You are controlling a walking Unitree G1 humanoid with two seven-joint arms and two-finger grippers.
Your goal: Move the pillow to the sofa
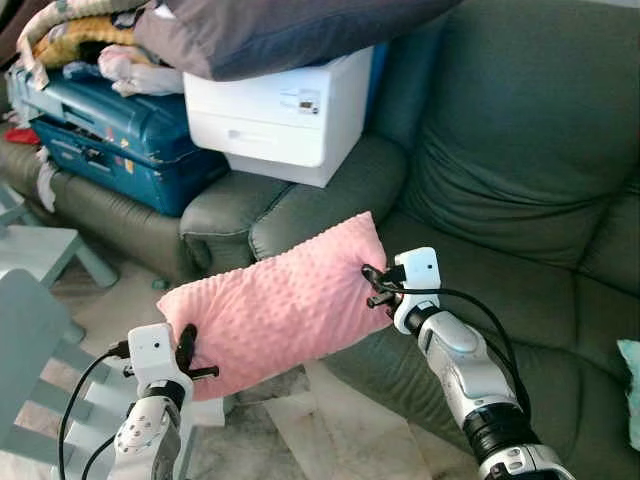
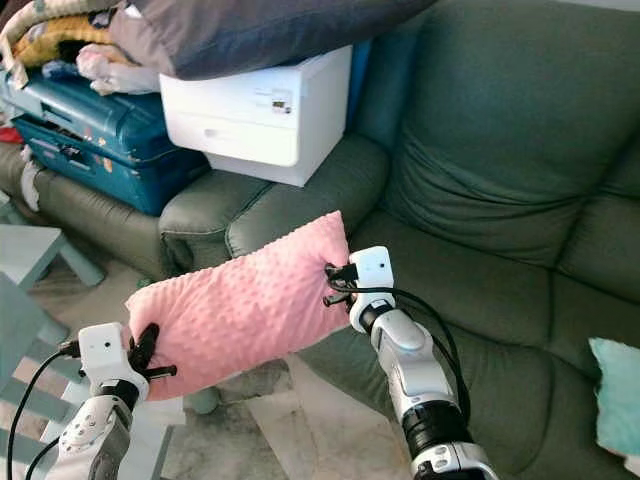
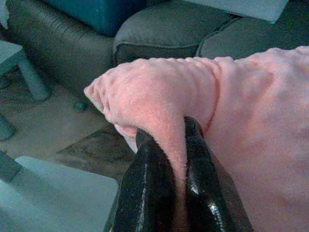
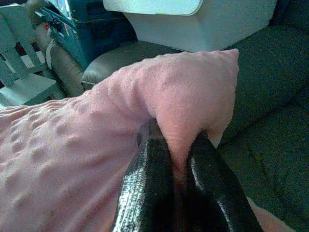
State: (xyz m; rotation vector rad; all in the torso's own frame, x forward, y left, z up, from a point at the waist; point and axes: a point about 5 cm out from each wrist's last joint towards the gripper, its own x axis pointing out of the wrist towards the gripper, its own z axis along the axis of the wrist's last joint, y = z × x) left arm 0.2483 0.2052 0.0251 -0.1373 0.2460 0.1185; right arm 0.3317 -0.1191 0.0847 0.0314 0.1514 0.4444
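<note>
A pink dotted pillow (image 1: 280, 305) hangs in the air between my two arms, in front of the dark green sofa (image 1: 520, 170). My left gripper (image 1: 187, 347) is shut on the pillow's left end, its black fingers (image 3: 145, 193) pinching a fold of pink fabric. At the pillow's right end, by the sofa seat's front edge, my right gripper (image 1: 375, 285) is shut on it too, with fabric bunched between its fingers (image 4: 145, 193). The pillow tilts up toward the right.
A white printer (image 1: 280, 110) sits on the sofa's armrest under a grey cushion (image 1: 280, 30). Blue suitcases (image 1: 110, 130) with piled clothes lie further left. Pale blue chairs (image 1: 40, 300) stand at my left. A teal cushion (image 1: 630, 385) lies at the right edge.
</note>
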